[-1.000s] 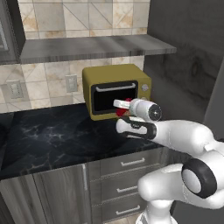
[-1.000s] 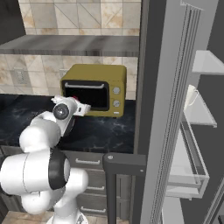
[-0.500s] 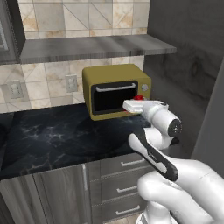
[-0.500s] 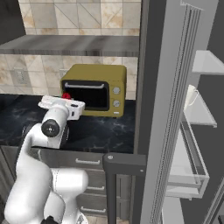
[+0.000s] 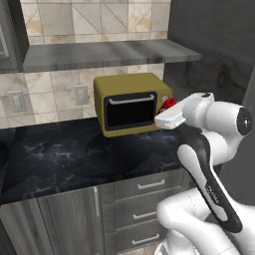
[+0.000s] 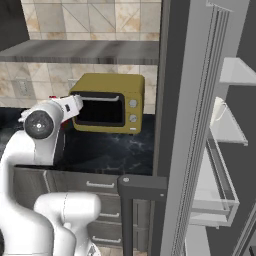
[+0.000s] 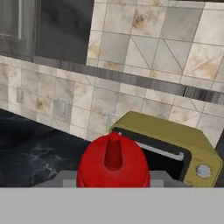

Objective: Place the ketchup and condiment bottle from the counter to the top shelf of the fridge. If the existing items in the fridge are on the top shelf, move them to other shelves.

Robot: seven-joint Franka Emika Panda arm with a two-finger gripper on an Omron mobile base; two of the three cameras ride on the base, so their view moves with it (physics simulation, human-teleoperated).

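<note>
- Hand view: gripper (image 7: pixel 113 183) clamps the red-capped ketchup bottle (image 7: pixel 113 162).
- Since a second ago, the arm has lifted and drawn it back toward the robot.

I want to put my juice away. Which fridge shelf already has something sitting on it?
The second shelf from the top: a pale, whitish item sits at its back. The top shelf and the lower shelf look bare.

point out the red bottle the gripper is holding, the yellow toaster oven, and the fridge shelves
Red bottle (image 7: pixel 113 164), hand view, its cap.
Toaster oven (image 5: pixel 130 103), left base view, its glass door.
Fridge shelves (image 6: pixel 234 71), right base view, top shelf's front edge.
</note>
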